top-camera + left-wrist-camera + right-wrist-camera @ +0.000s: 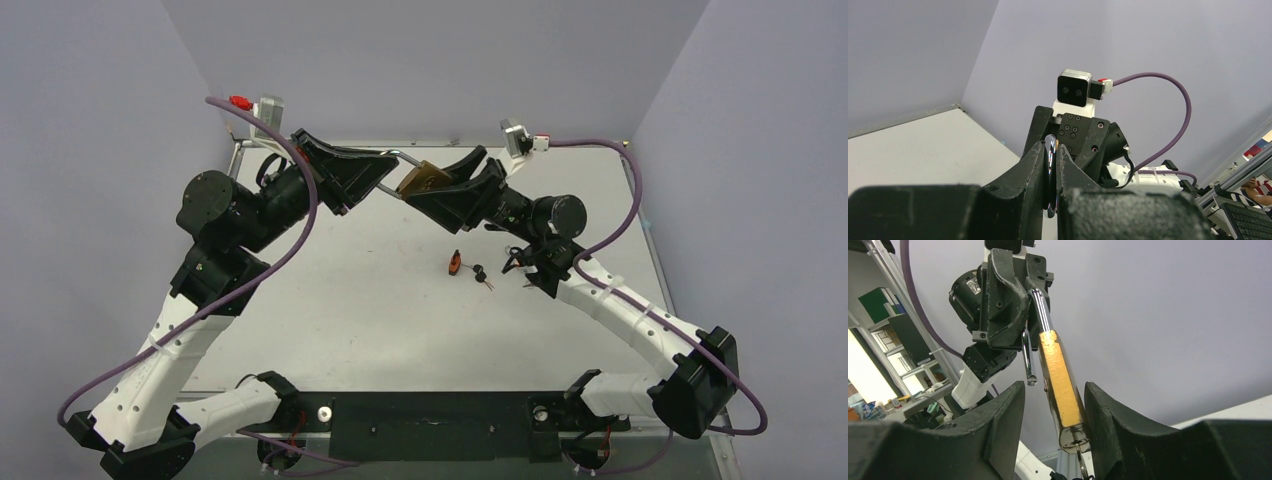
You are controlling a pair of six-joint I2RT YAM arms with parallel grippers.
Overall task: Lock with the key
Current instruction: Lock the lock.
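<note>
A brass padlock (422, 180) hangs in the air between both arms. My left gripper (375, 175) is shut on its silver shackle (1050, 155). The shackle (1040, 310) is open, its free end out of the body. My right gripper (1054, 387) stands open around the padlock body (1060, 385): the right finger touches it, the left finger stays apart. A thin metal blade (1079, 460), seemingly a key, sticks out of the body's underside. A bunch of keys (481, 275) with an orange tag (455, 263) shows lower down, over the table's middle.
The grey table (350, 320) is enclosed by lilac walls at the back and sides. Purple cables (300, 235) loop off both arms. The arm bases sit on a black bar (430, 425) at the near edge.
</note>
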